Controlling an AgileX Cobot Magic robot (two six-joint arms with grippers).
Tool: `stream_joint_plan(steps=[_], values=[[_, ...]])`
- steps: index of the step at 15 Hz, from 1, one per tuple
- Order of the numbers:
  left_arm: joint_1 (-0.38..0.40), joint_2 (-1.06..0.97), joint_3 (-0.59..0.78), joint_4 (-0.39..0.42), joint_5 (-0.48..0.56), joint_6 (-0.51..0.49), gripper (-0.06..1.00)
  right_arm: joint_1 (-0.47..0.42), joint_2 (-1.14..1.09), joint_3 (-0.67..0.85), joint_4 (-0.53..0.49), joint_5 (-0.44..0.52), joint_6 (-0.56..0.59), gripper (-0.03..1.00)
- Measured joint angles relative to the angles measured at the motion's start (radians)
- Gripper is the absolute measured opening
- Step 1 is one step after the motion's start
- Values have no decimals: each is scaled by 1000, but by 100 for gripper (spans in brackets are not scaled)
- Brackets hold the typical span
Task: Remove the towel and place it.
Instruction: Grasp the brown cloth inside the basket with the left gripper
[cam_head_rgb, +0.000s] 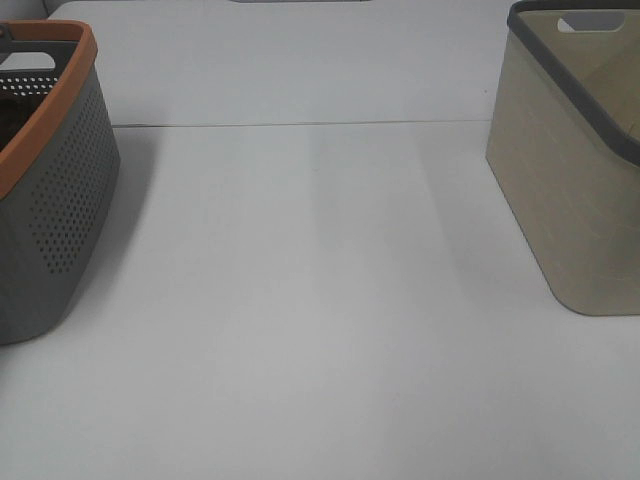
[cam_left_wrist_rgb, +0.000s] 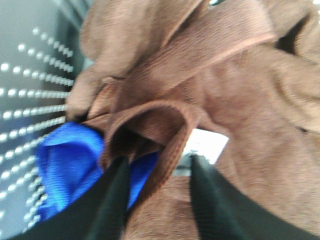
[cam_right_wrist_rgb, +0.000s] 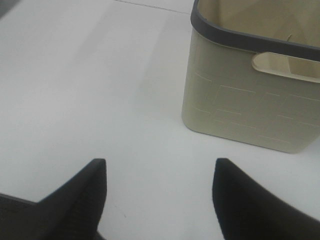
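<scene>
Currently, grasp step: we find towel (cam_left_wrist_rgb: 210, 100) in grey basket (cam_left_wrist_rgb: 30, 60), touching blue cloth (cam_left_wrist_rgb: 65, 165); left gripper (cam_left_wrist_rgb: 159, 162) straddles its hem fold, clamp we cannot tell. Right gripper (cam_right_wrist_rgb: 160, 165) spread. Next: pinch firmly, lift clear.

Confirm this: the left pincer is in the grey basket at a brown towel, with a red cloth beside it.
Not red: the cloth beside the towel is blue, as the left wrist view shows. The rest stands.
</scene>
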Motion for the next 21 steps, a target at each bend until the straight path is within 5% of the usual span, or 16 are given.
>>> stream_joint_plan(steps=[3, 7, 12, 18, 21], values=[[-1, 0, 0, 12, 17, 0, 61, 0, 0, 0, 0, 0, 0, 60], [-1, 0, 0, 29, 83, 4, 62, 0, 0, 0, 0, 0, 0, 60], [-1, 0, 0, 24, 81, 1, 43, 0, 0, 0, 0, 0, 0, 60], [-1, 32, -2, 18, 79, 1, 39, 0, 0, 0, 0, 0, 0, 60], [-1, 39, -2, 17, 79, 0, 13, 0, 0, 0, 0, 0, 0, 60]])
